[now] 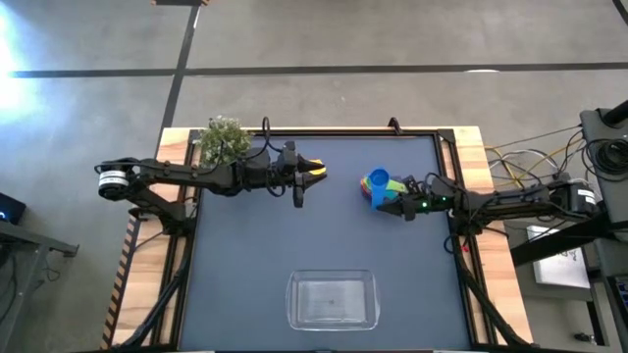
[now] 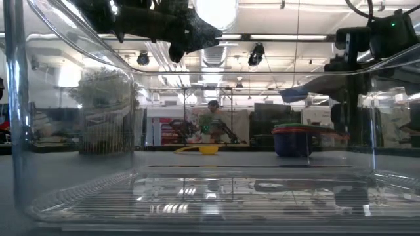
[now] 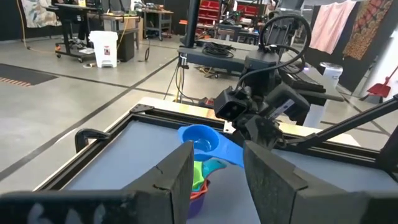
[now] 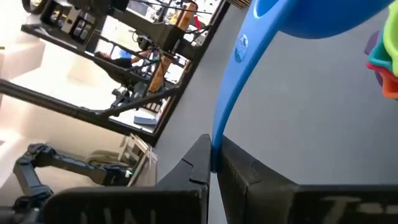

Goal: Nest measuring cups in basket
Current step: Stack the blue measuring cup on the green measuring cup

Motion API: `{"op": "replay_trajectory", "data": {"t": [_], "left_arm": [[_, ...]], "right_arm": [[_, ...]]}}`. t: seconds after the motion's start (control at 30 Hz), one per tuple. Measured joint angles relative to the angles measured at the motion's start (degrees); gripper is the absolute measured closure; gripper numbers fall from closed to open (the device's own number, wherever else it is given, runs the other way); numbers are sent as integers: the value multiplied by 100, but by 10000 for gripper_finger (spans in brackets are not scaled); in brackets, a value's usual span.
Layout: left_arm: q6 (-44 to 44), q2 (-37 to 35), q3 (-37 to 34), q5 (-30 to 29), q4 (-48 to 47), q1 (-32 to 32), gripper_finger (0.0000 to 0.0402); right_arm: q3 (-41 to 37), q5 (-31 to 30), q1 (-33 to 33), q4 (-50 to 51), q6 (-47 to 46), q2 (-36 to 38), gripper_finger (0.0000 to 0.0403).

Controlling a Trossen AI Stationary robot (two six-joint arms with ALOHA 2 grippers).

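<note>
My right gripper (image 1: 402, 199) is at the table's far right, shut on a blue measuring cup (image 1: 378, 180). The cup hangs over a stack of nested cups (image 1: 381, 199), green and teal on top (image 3: 202, 169), which stands on the mat. A yellow cup (image 2: 200, 149) lies on the mat below my left gripper (image 1: 306, 176). That gripper hovers high over the far middle, open, with nothing between its fingers (image 3: 177, 180). The clear basket (image 1: 332, 278) sits at the near edge with no cup in it. My right gripper pinches the blue cup's flat handle near its free end (image 4: 216, 140) between its two fingers. The fingers come level from the table's right side, across the handle. The bowl (image 3: 200, 137) is held out above the stack, lifted clear of it in the low view.
A small potted plant (image 1: 224, 139) stands at the far left corner, close to my left arm. Black rails (image 1: 343, 131) frame the mat. Open mat lies between the stack and the basket. The low view looks through the basket's wall (image 2: 20, 131).
</note>
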State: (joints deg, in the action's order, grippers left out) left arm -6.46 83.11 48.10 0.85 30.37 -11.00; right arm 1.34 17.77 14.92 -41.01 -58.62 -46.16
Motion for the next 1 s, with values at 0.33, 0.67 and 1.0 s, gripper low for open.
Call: {"op": "replay_trajectory", "data": {"t": [0.33,0.67,1.0], "left_arm": [[26,16,0,1,-49,0,278],[53,118,0,10,-170,0,278],[105,122,0,12,-192,2,278]], "right_arm": [[0,-290,13,37,-343,-482,395],[12,-607,50,-7,-486,-639,394],[136,-509,50,-8,-587,-640,325]]}}
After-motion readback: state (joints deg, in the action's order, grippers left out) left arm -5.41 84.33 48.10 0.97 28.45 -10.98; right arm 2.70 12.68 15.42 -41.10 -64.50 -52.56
